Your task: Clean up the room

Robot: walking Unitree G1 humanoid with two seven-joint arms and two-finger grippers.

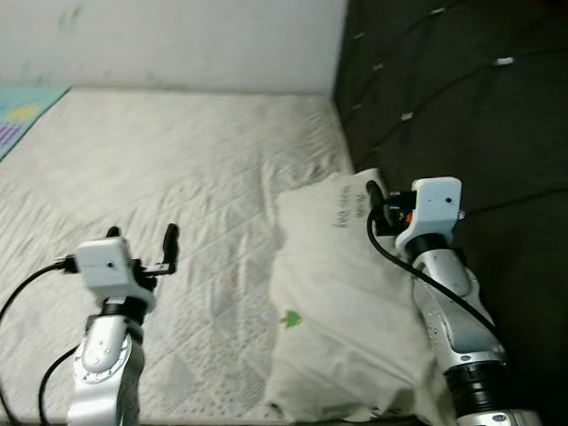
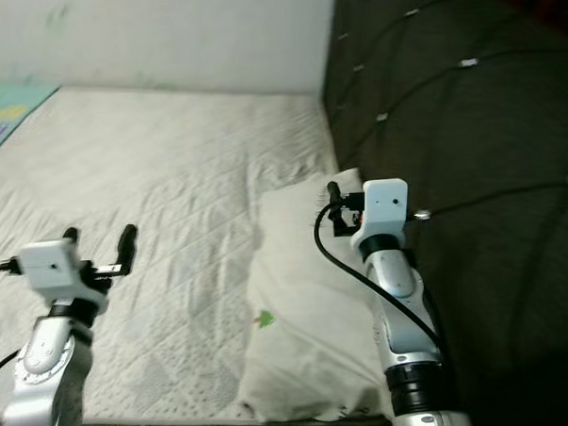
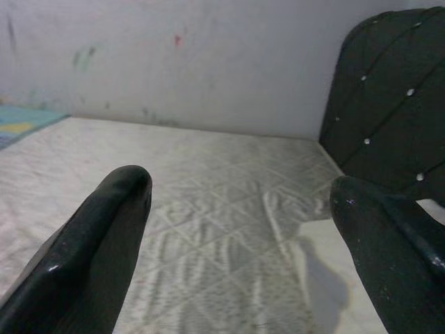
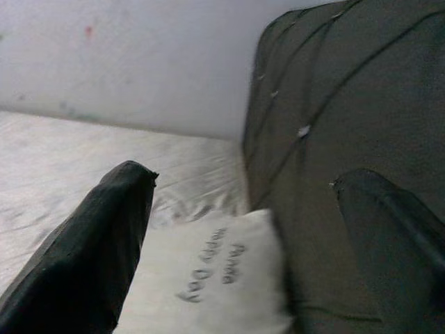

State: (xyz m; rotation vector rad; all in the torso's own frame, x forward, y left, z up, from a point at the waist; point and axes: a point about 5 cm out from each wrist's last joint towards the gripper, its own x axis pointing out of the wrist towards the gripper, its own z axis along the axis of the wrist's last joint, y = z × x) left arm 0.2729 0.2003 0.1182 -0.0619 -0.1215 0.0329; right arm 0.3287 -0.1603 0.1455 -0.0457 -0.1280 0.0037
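A white pillow point(image 1: 335, 305) with grey lettering and a small green mark lies on the white quilted mattress point(image 1: 169, 161), up against the dark padded headboard point(image 1: 468, 101). My right gripper point(image 1: 376, 207) hovers open over the pillow's far corner, close to the headboard, with nothing between its fingers. In the right wrist view the pillow point(image 4: 208, 278) lies below the spread fingers point(image 4: 97, 250). My left gripper point(image 1: 142, 232) is open and empty over the bare mattress, left of the pillow. Its wrist view looks across the mattress point(image 3: 222, 202) toward the wall.
A pale wall point(image 1: 163, 30) runs along the far side of the bed. A colourful patterned mat point(image 1: 7, 121) lies at the far left edge. The mattress's near edge point(image 1: 208, 419) is just below my arms. Black cables loop from both wrists.
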